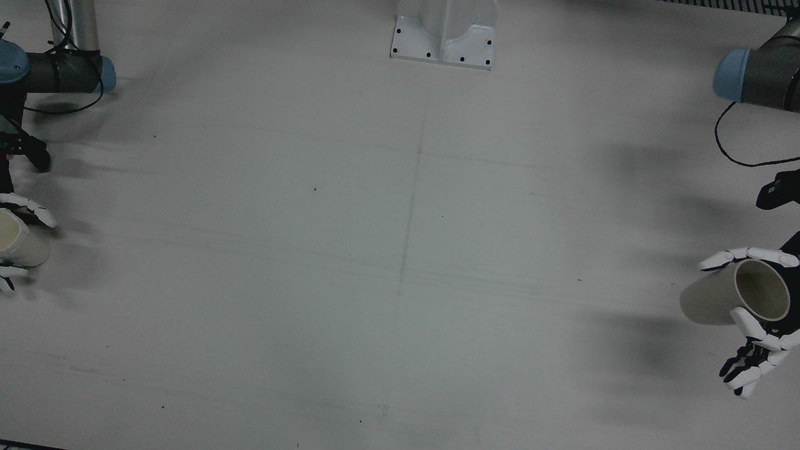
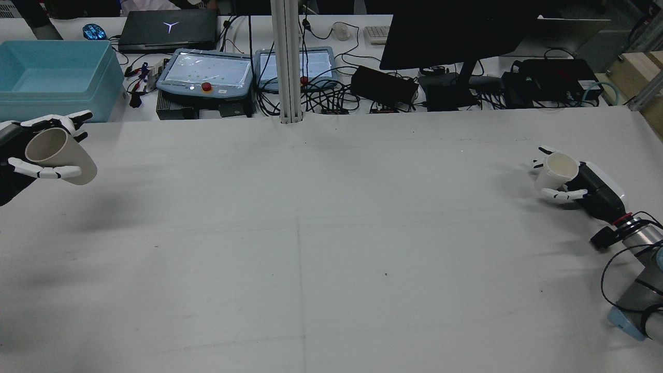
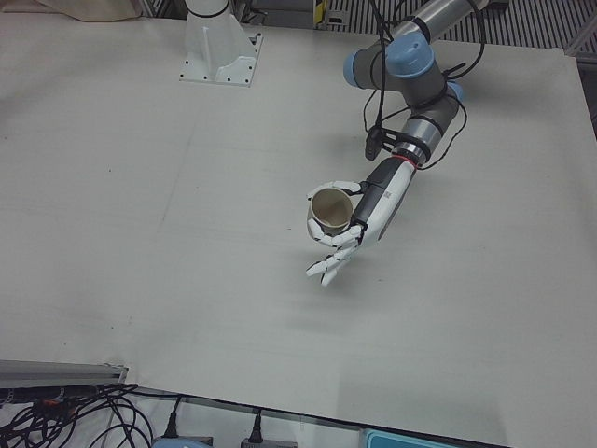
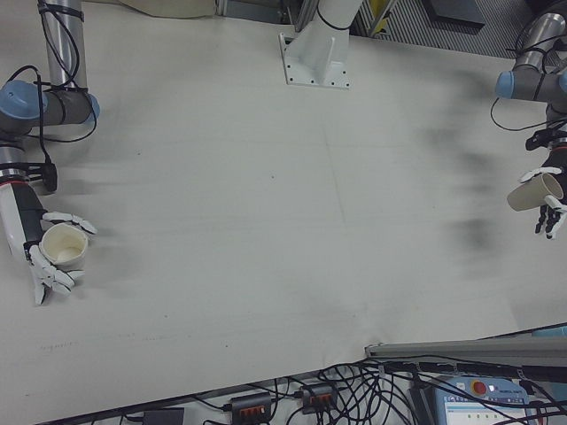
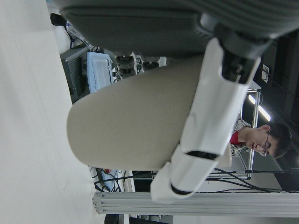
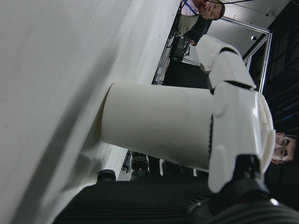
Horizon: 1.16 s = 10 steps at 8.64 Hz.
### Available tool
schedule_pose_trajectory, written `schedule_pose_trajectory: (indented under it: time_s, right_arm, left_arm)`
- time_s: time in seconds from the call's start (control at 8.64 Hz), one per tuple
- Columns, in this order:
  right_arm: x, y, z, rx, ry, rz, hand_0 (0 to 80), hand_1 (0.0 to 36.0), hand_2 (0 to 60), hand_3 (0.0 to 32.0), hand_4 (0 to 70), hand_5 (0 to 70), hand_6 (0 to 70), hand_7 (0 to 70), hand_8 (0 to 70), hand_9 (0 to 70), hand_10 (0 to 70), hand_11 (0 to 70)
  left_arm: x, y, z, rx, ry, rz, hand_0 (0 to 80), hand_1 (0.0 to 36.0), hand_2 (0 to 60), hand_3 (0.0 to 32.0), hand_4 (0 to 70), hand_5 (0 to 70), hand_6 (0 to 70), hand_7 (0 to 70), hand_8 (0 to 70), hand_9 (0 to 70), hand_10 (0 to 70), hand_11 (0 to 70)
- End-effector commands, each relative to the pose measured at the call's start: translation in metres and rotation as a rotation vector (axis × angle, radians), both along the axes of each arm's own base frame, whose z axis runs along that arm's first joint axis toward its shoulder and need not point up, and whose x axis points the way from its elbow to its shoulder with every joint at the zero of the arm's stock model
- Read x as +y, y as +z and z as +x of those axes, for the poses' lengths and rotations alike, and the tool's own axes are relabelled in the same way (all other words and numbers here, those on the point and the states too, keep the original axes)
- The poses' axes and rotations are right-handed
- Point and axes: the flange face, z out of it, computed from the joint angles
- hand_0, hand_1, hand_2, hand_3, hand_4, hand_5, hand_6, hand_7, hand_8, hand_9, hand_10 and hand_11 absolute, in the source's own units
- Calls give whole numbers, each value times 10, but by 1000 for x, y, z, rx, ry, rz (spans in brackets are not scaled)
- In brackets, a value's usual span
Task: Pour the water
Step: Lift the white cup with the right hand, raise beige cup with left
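White tabletop (image 2: 321, 233), two paper cups in play, one per robot hand.

Left robot hand (image 2: 31, 155) is wrapped around the beige cup (image 2: 59, 155) at the far left edge of the rear view. Cup is lifted clear of the tabletop and held close to upright, mouth up and base down toward the tabletop. Front view shows the open mouth (image 1: 761, 289) facing up and outward; cannot tell whether it holds anything. Some fingers (image 1: 747, 369) hang loose below the cup, not on it.

Right robot hand (image 2: 575, 181) grips the white cup (image 2: 557, 173) at the right side of the tabletop. Cup is close to upright, slightly leaned; its base is at or just off the surface, cannot tell which from the hand camera. Inside looks pale, contents unclear.

Cups are well apart, at opposite sides of the tabletop.

Clutter beyond the far edge: monitor (image 2: 456, 31), teach pendants (image 2: 207, 72), blue bin (image 2: 54, 77).
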Motion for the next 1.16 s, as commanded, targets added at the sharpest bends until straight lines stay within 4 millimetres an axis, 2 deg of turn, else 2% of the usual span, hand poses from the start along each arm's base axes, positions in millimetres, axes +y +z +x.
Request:
schedule_pose_trajectory:
  time_s: [0.0,0.23,0.35,0.58,0.81,1.04]
  right_arm:
    - [-2,-3,-1,-4,2,4,728,326,227,0,147,145,386,501,255,336,0,0]
    - [-2,-3,2,-11,32,1,738,317,241,0,179,170,480,621,391,512,0,0]
    - [-3,-4,2,-11,34,1,768,325,252,0,180,175,493,637,408,535,0,0]
    - [-2,-5,3,-15,35,3,800,348,300,0,197,186,516,656,429,564,0,0]
    - [-10,-22,10,-31,53,32,800,355,292,0,189,186,512,645,420,551,0,0]
    - [-10,-34,19,-32,66,29,800,360,288,0,206,188,523,659,405,531,0,0]
  left_arm:
    - [2,-1,-2,1,0,1,800,360,600,0,409,700,167,126,102,41,60,130]
    - [4,-1,-3,1,0,1,800,360,600,0,407,700,165,124,102,39,59,129]
    - [5,-3,-4,2,0,3,800,360,600,0,406,700,165,124,101,38,59,128]
    - [7,-6,-3,1,4,2,800,360,600,0,406,700,165,125,100,38,59,128]
    - [5,-11,2,-1,8,1,800,360,600,0,408,700,168,127,101,39,59,128]
    - [-4,-27,9,2,9,11,800,360,600,0,416,700,172,131,101,39,60,129]
